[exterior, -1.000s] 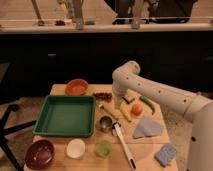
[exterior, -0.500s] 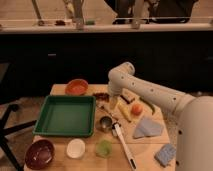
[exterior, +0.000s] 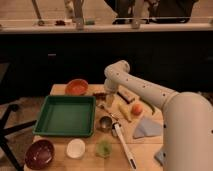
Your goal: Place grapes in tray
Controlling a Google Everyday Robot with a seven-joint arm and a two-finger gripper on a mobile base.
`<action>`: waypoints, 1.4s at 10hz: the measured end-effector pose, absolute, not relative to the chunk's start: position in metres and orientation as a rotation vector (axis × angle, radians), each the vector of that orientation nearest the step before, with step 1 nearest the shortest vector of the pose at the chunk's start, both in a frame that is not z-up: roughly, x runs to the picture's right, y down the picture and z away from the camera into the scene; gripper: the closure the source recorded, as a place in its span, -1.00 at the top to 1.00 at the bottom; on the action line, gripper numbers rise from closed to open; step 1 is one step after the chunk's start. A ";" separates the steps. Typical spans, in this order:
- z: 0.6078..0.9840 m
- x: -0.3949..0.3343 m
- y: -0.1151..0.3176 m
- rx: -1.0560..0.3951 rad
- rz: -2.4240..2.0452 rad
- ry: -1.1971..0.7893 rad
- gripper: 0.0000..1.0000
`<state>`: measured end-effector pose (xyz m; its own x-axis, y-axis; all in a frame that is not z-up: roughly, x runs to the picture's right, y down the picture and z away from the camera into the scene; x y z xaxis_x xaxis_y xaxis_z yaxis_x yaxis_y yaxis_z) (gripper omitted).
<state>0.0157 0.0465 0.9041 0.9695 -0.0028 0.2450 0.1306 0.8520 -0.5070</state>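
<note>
The grapes (exterior: 99, 94) are a small dark reddish bunch lying on the wooden table just beyond the far right corner of the green tray (exterior: 52, 101). My gripper (exterior: 109, 100) hangs down from the white arm, right beside the grapes on their right side and still well above the table. Whether it touches the bunch cannot be told. The tray holds nothing that I can see.
An orange bowl (exterior: 76, 86) stands behind the tray. A dark red bowl (exterior: 39, 152), white bowl (exterior: 75, 148) and green cup (exterior: 104, 147) stand in front. A metal cup (exterior: 104, 122), orange fruit (exterior: 136, 108), dark bar (exterior: 126, 95), blue cloth (exterior: 147, 127) and white brush (exterior: 123, 142) lie to the right.
The arm has swung left, and the gripper has moved from near the far end of the banana over to the grapes by the tray's far right corner.
</note>
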 end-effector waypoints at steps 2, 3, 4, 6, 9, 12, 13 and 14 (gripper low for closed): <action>0.920 0.012 0.041 -0.570 -0.079 -0.239 0.60; 0.926 0.010 0.039 -0.576 -0.081 -0.239 0.60; 0.931 0.007 0.039 -0.585 -0.086 -0.239 0.60; 0.940 0.005 0.040 -0.598 -0.089 -0.237 0.60; 0.953 0.009 0.048 -0.628 -0.093 -0.223 0.60; 0.963 0.010 0.057 -0.657 -0.108 -0.206 0.60; 0.965 0.010 0.058 -0.662 -0.111 -0.202 0.60; 0.967 0.011 0.059 -0.666 -0.114 -0.199 0.60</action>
